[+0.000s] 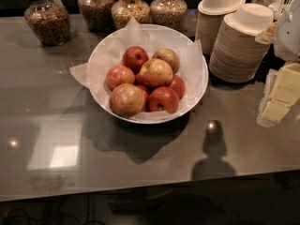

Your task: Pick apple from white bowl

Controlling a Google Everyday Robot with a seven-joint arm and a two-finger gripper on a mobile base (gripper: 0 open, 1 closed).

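Note:
The white bowl (202, 81) stands at the middle back of the grey counter, wide and shallow, lined with crinkled white paper. It holds a pile of several apples. The apple (155, 72), large and pale yellow with a pink blush, lies on top near the middle of the pile. Deep red apples lie around it, one behind (135, 57) and one in front (163, 99). A mottled orange-red apple (126, 99) lies at the front left. The gripper is partly in view.
Several glass jars of grains (47, 18) stand along the back edge. Two stacks of beige disposable bowls (239, 43) stand right of the white bowl. Pale yellow parts of the gripper show at the right edge. The counter's front edge (150, 186) runs across the bottom.

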